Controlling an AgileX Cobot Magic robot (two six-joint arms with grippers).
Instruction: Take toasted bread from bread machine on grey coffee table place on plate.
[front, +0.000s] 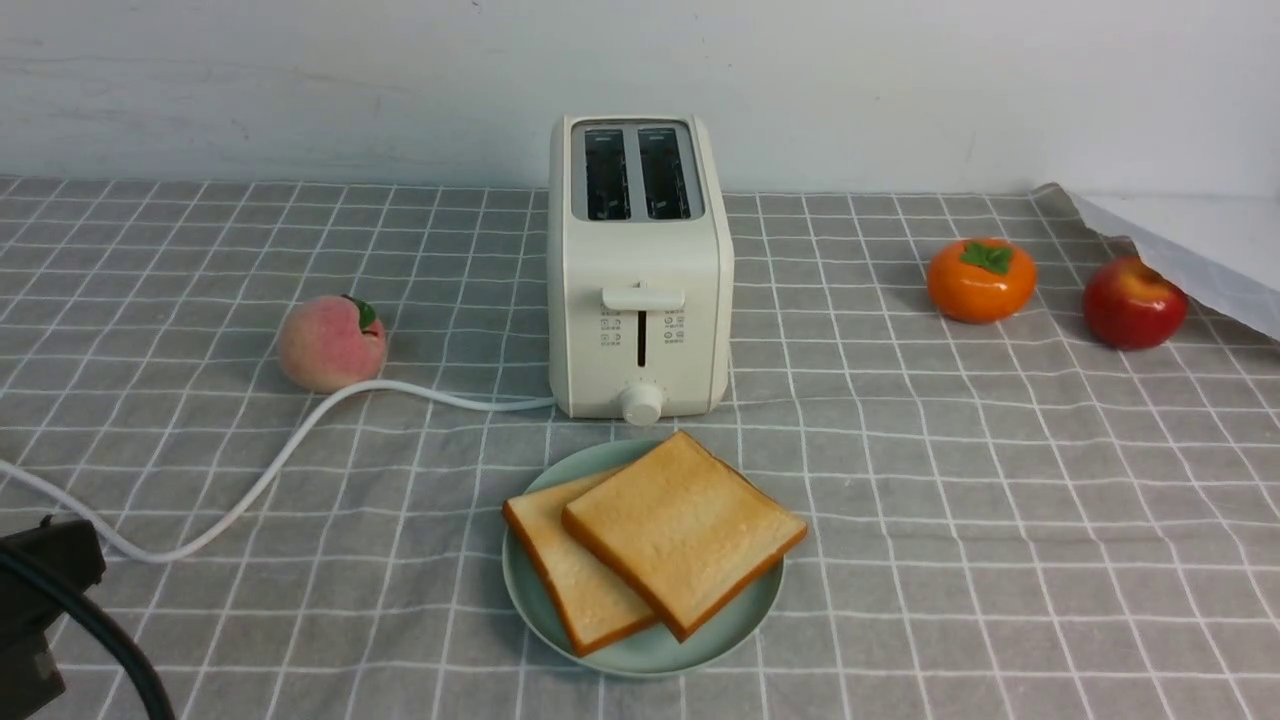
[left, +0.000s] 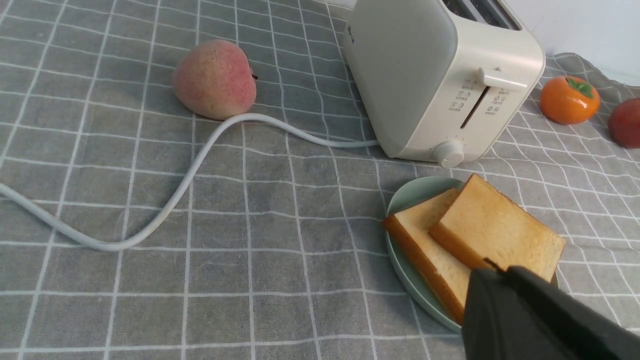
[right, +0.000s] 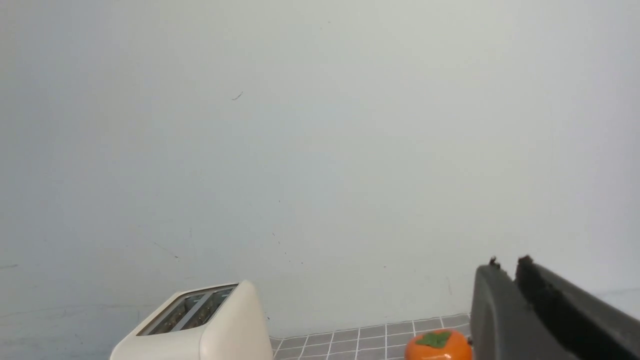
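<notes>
Two slices of toasted bread lie overlapping on the mint-green plate (front: 640, 665): the upper slice (front: 685, 525) rests partly on the lower slice (front: 575, 580). The plate stands on the grey coffee table (front: 1000, 500), just in front of the cream bread machine (front: 640, 270), whose two slots show empty. In the left wrist view my left gripper (left: 495, 267) is shut and empty, hovering well to the left of the toast (left: 500, 230) and plate (left: 400, 200). My right gripper (right: 507, 261) is raised high toward the wall, its jaws a narrow gap apart with nothing between them.
A peach (front: 330, 343) lies left of the bread machine beside its white cord (front: 250, 480). An orange persimmon (front: 980, 280) and a red apple (front: 1133, 302) sit at the back right, near a folded-up cloth edge (front: 1190, 240). Part of my left arm (front: 40, 600) shows at the lower left.
</notes>
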